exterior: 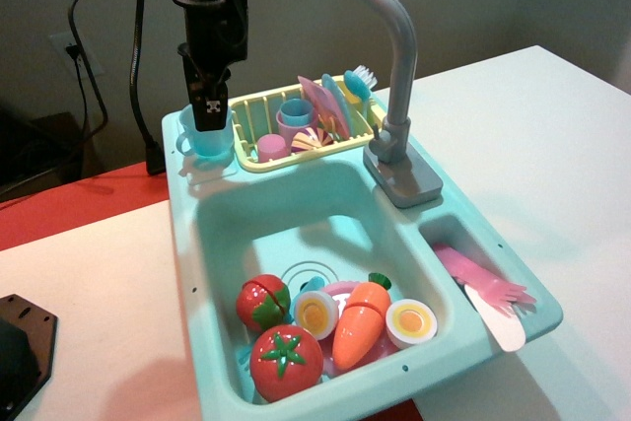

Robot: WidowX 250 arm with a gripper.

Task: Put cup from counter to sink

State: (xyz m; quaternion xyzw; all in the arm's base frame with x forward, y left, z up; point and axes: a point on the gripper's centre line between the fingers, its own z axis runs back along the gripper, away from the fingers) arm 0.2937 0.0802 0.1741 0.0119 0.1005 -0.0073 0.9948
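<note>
The small pale blue cup stands upright on the back left corner of the pale-teal counter, its handle to the left. My black gripper hangs straight down over it, with a fingertip at the cup's rim, in or just in front of its opening. The frame does not show whether the fingers press on the cup wall. The sink, a deep pale-teal basin, lies in front and to the right of the cup.
The sink holds toy tomatoes, a carrot and egg halves at its near end. A yellow rack with cups and plates stands right of the cup. A grey faucet rises behind the sink. The side compartment holds pink cutlery.
</note>
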